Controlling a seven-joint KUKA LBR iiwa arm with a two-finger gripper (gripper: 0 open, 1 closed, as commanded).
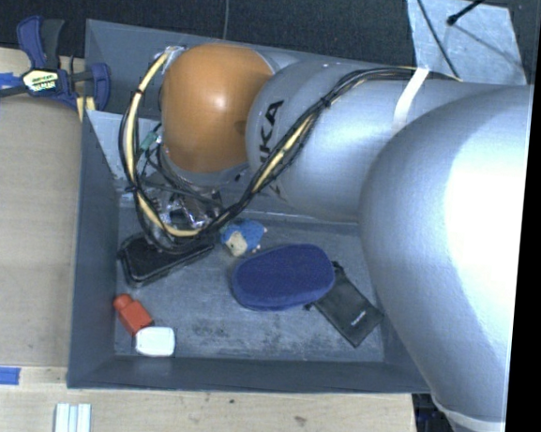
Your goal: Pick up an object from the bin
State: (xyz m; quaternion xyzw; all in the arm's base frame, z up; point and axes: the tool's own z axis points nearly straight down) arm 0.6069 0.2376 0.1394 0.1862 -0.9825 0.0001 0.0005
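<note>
From the overhead camera, my gripper (178,219) hangs over a flat black oblong device (152,258) at the left of the grey metal bin (92,270). I cannot tell whether it is open or closed. A blue oval pad (282,275) lies nearby.

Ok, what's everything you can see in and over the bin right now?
oval pad: one, dark blue, middle of the bin floor
flat case: one, black, against the pad's right edge
flat gadget: one, black, left side of the floor
small piece: one, blue and beige, just behind the pad
block: one, red, near-left corner
white piece: one, white, touching the block
bin: one, grey
arm: one, silver, from the right
wrist cover: one, orange
end effector: one, metal, cabled, over the flat gadget
</note>
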